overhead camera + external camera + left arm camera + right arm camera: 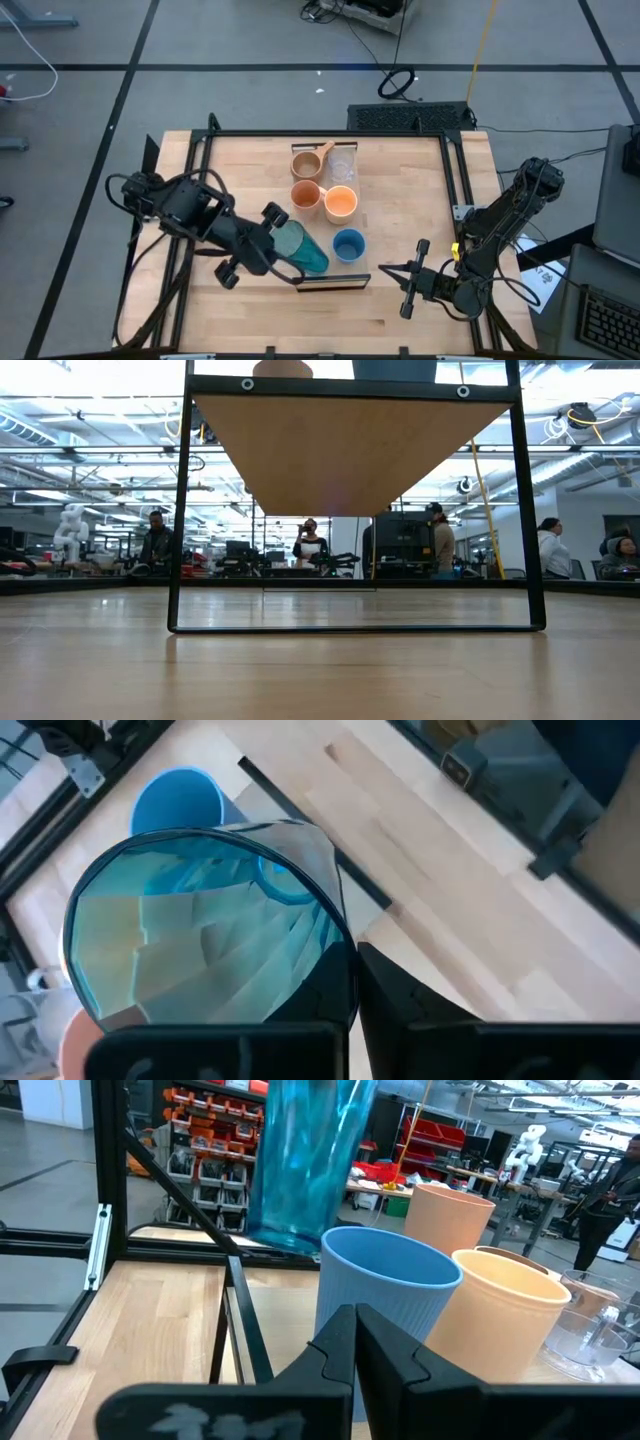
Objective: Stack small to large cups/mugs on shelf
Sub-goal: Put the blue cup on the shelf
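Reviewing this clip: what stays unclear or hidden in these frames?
- Left hand: its fingers cover part of the teal tumbler in the high view, and the tumbler's mouth fills the left wrist view.
- Low view: the shelf shows only its underside; the things on top are cut off at the picture's edge.
- Clear glass cup: cut off at the right wrist view's edge, partly behind the orange cup.

See-through teal tumbler (303,250), plain blue cup (348,244), pale orange cup (341,202), darker orange mug (306,194), tan mug (306,163), clear glass (342,162), light wood table (400,200) with black frame.
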Available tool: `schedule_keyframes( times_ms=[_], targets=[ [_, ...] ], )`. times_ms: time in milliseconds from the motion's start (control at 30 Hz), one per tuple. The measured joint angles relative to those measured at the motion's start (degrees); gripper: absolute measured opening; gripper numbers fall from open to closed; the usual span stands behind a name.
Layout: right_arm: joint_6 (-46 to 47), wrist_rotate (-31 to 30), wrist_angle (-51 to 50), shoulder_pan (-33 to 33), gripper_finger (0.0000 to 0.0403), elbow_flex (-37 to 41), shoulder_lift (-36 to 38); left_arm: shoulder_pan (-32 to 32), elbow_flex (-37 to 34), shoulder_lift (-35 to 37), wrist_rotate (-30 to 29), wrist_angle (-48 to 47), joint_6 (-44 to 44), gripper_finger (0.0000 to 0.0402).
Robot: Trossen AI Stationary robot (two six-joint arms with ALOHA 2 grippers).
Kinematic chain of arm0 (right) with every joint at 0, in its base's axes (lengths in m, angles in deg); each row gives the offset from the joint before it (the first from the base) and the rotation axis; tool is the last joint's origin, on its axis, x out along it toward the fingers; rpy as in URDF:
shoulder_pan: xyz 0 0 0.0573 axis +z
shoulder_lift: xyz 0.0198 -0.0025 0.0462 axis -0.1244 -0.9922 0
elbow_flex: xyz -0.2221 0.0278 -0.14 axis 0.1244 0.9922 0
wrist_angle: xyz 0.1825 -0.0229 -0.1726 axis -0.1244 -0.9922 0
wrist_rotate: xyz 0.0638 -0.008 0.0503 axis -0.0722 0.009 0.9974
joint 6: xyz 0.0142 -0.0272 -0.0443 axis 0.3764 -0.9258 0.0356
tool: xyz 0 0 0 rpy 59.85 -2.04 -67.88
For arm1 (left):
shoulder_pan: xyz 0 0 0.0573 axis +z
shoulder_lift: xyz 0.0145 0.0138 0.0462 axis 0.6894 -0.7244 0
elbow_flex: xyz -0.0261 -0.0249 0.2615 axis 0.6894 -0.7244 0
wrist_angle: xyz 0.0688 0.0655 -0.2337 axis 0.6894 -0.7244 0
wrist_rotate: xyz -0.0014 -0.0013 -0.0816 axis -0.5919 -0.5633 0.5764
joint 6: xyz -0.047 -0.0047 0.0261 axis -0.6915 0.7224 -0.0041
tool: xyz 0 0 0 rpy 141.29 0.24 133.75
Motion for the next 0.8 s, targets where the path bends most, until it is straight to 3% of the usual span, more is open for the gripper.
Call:
schedule_keyframes(
  times_ms=[367, 533, 800],
  targets=[
    [0.02, 0.0, 0.0, 0.0, 0.0, 0.0, -0.01, -0.31, -8.0, -0.1, -4.99, -0.14, 6.11, 0.0009],
    [0.04, 0.0, 0.0, 0.0, 0.0, 0.0, -0.01, -1.36, -8.62, -0.03, -11.55, -0.05, 7.58, 0.0014],
    [0.04, 0.0, 0.01, 0.0, 0.0, 0.0, -0.01, -2.95, -8.78, -0.03, -11.41, -0.02, 13.09, 0.0006]
  ],
)
